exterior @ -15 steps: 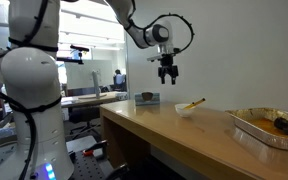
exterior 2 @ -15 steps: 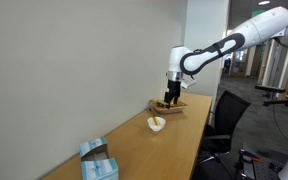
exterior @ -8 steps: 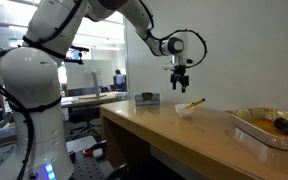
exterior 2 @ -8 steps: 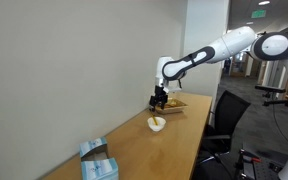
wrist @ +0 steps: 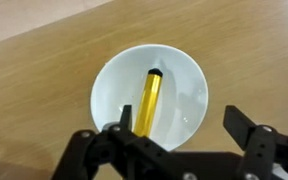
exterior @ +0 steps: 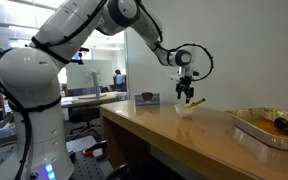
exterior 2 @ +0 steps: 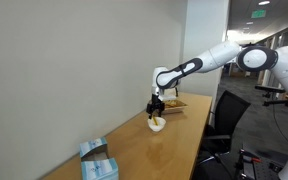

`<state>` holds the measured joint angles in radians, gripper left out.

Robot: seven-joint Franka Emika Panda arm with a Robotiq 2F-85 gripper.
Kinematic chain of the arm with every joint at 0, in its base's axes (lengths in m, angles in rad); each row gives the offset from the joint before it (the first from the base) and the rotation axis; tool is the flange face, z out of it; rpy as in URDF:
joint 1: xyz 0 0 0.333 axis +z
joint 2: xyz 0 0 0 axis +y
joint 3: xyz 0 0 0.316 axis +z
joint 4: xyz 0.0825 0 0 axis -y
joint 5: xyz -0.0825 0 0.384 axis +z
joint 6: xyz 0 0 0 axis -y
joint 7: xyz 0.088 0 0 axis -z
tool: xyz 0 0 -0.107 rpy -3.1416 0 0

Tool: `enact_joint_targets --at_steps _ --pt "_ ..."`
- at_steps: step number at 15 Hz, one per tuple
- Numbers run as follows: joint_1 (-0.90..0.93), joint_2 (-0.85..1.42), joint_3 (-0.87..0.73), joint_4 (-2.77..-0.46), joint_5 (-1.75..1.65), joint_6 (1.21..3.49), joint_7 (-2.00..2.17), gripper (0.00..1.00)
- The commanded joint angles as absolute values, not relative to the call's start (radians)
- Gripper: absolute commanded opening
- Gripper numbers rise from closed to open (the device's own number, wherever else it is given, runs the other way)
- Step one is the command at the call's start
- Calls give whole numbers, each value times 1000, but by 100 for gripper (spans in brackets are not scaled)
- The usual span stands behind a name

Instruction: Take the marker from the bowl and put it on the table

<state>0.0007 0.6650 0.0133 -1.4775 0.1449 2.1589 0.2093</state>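
Lowered since before, the hand (wrist: 176, 130) hangs wide open and empty above the bowl (wrist: 189, 88), poised to pinch the marker (wrist: 149, 103) inside.

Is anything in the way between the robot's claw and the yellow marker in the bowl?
No, nothing that shows. In the wrist view the gripper hangs open right above the bowl. The marker lies uncovered inside it, with only air between them.

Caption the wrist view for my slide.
Open pincer poised above the yellow marker lying in the white bowl on the wooden table.
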Motion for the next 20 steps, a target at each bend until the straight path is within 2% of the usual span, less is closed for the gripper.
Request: enact_joint_targets --at_steps 1,4,7,14,15,16,20 --pt "-8 699 6 -1421 176 2099 242 97" --pt "-18 714 -1 -1412 185 2090 253 95" --pt "-24 728 -2 -1411 198 2086 255 87" --pt "-25 773 -4 -1386 200 2065 269 75" --pt "-26 777 -2 -1382 203 2060 266 65" --pt "-25 781 -4 -1378 201 2056 268 51" --pt "-19 789 -8 -1366 192 2054 271 22"
